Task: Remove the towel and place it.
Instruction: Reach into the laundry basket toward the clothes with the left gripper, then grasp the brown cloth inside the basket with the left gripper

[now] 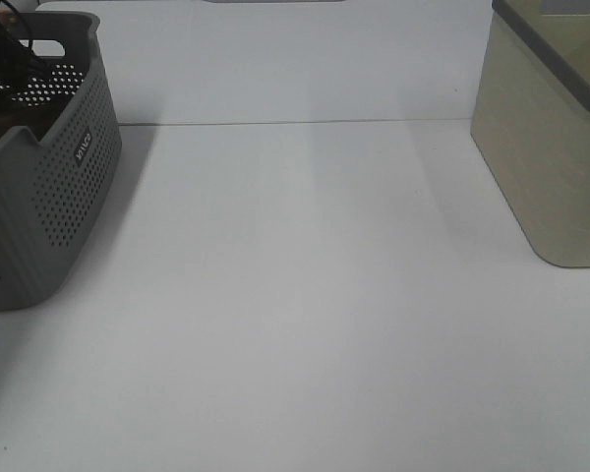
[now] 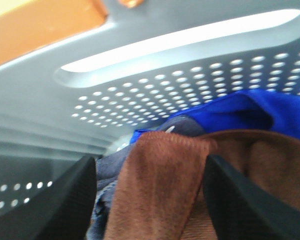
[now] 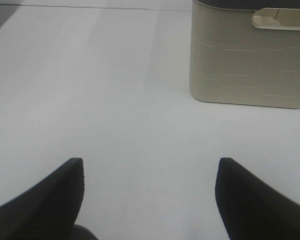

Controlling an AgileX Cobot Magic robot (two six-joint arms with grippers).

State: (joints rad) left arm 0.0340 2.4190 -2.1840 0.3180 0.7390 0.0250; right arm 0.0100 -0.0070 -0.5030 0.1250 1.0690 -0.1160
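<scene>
The left pincer (image 2: pixel 151 159) stands wide open down inside the one grey basket (image 2: pixel 35 100), gripping nothing. A raised fold of the single brown towel (image 2: pixel 165 200) lies between its two fingers, with one blue fabric (image 2: pixel 250 112) just beyond it. The right pincer (image 3: pixel 151 162) is likewise spread wide and empty above the table (image 3: pixel 115 90). The basket sits at the table's far left, and one beige bin (image 1: pixel 551 147) sits at the far right.
</scene>
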